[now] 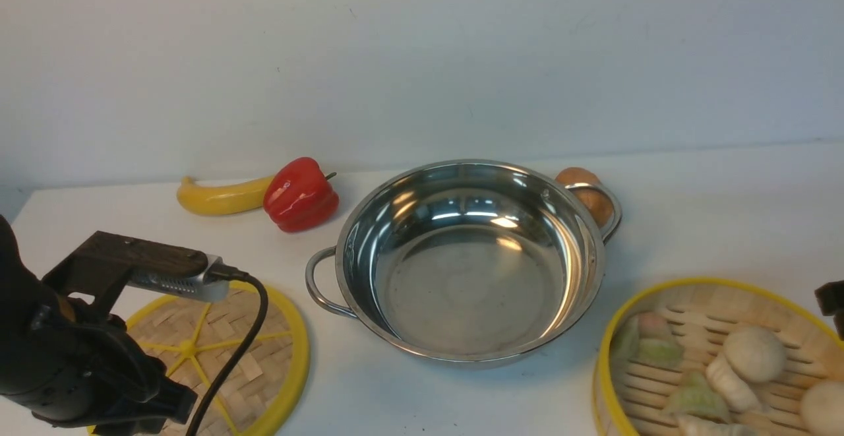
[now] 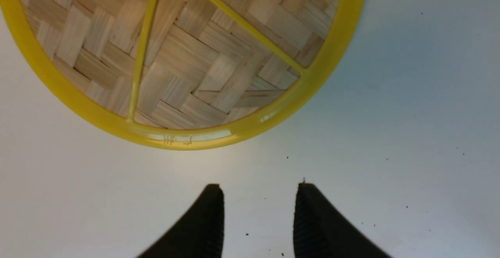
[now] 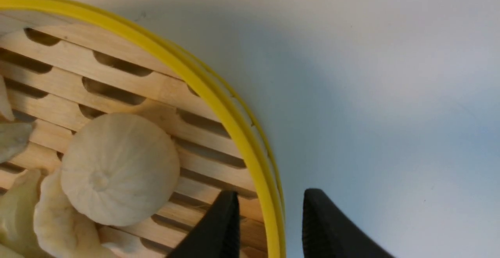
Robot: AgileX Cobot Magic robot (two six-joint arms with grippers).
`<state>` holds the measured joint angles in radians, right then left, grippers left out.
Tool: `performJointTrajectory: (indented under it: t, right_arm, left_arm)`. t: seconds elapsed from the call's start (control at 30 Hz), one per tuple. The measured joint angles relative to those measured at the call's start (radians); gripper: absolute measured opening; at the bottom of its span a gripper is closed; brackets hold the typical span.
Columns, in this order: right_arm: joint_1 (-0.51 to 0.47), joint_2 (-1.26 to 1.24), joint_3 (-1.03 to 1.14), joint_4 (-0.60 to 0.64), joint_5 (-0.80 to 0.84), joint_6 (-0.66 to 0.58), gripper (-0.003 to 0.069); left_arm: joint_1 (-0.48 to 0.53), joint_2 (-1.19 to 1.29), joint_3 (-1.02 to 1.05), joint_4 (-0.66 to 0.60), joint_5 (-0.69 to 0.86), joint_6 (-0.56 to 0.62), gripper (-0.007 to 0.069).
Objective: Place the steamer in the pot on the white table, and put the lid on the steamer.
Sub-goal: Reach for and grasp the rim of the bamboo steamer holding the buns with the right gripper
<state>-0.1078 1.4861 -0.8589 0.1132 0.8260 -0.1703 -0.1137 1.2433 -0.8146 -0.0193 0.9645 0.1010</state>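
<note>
Right wrist view: your right gripper hovers above the steamer rim, jaws apart, nothing pinched. The steamer sits on the white table, right of the empty pot. Next, I judge, you clamp and lift. The left gripper hovers parted beside the lid.

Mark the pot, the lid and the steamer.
pot (image 1: 461, 291), front view, bare inner floor.
lid (image 1: 264, 370), front view, woven bamboo surface.
steamer (image 1: 692, 327), front view, slatted floor.
</note>
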Motion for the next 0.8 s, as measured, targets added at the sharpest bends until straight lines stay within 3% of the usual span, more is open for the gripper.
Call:
performJointTrajectory:
  t: [0.8]
  right_arm:
    - [0.000,0.167,0.001,0.012,-0.012,0.000,0.0243]
  left_arm:
    - [0.000,0.000,0.000,-0.002,0.000,0.000,0.0241]
